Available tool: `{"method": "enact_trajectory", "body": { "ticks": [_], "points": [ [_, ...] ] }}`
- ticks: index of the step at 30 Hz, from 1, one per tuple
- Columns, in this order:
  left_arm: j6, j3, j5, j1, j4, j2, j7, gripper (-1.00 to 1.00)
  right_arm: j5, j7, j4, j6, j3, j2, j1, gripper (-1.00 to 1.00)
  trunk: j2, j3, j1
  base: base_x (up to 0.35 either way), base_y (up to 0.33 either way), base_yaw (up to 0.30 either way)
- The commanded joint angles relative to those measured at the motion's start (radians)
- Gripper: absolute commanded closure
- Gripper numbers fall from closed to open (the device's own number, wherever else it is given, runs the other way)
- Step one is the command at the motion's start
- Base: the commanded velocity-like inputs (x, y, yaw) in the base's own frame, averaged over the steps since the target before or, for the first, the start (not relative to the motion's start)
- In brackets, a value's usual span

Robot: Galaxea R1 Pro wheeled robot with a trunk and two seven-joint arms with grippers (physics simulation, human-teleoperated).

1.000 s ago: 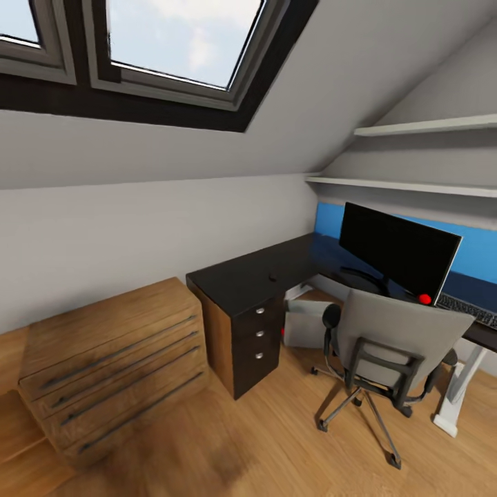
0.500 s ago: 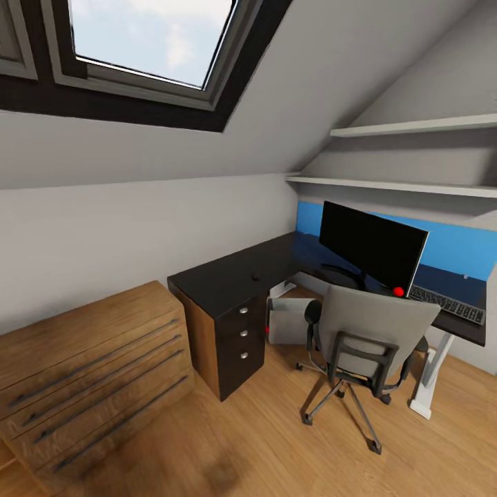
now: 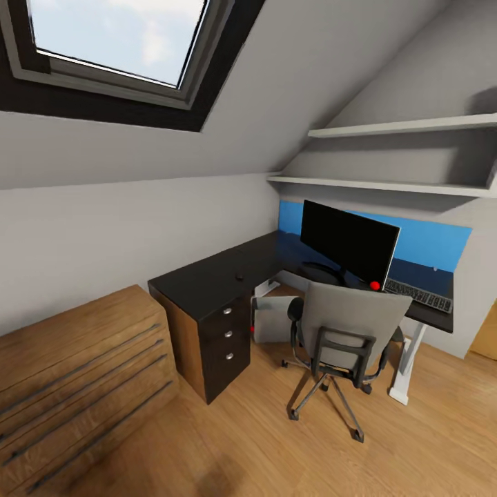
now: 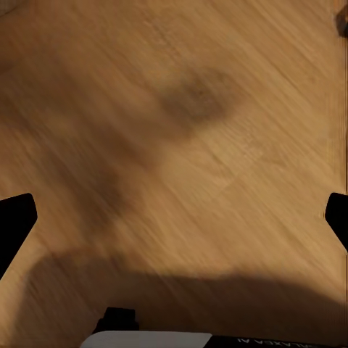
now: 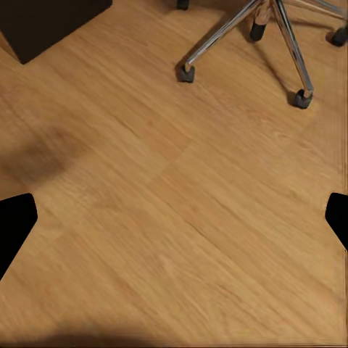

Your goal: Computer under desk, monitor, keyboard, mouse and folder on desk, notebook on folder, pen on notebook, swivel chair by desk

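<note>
1. Nearest: bare wooden floor [image 4: 181, 145] beneath both wrist cameras; left gripper [image 4: 174, 217] spread wide, fingertips [image 4: 14, 221] at the frame edges, nothing between them.
2. Right gripper [image 5: 174, 217] likewise wide open and empty over the floor, with the chair's castors [image 5: 187, 72] and chrome legs just ahead.
3. Low wooden dresser [image 3: 76, 386] standing left of the desk [image 3: 207, 283], close against its drawer end.
4. Chair [image 3: 345, 331] parked in front of the desk, backrest toward the camera; seat hidden, so any folder on it cannot be confirmed.
5. Chair likely to roll freely on castors and swivel under push; best taken at the stiff backrest frame, low and central, to stop it spinning.
6. Computer [image 3: 275, 319] sitting on the floor under the desk, behind the chair; probably heavy and rigid, best left alone.
7. Small dark mouse-like thing [image 3: 239, 277] on the desk's near wing, well apart from the keyboard; light, slick, narrow enough to pinch across its sides.
8. Monitor [image 3: 348, 243] upright on the desk's far wing; red ball-like object [image 3: 375, 284] by its lower right corner.
9. Keyboard [image 3: 419, 295] flat on the desk, just right of the monitor; stiff, light, long, best gripped mid-length.
10. Notebook and pen too small or hidden to tell.
</note>
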Motion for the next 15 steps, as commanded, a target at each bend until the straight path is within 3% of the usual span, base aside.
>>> {"method": "enact_trajectory", "body": {
  "ticks": [1,15],
  "points": [
    [-0.003,0.0,0.007,0.0,0.0,0.0,0.0,-1.0,0.002,-0.002,0.001,-0.003,-0.001,0.0,-0.001,-1.0,-0.001,-0.001,0.0,0.0,0.0,-0.291],
    [-0.003,0.0,0.007,0.0,0.0,0.0,0.0,-1.0,0.003,-0.002,0.001,-0.003,-0.001,-0.001,-0.001,-1.0,-0.001,-0.001,0.0,0.0,0.0,-0.293]
  ]
}}
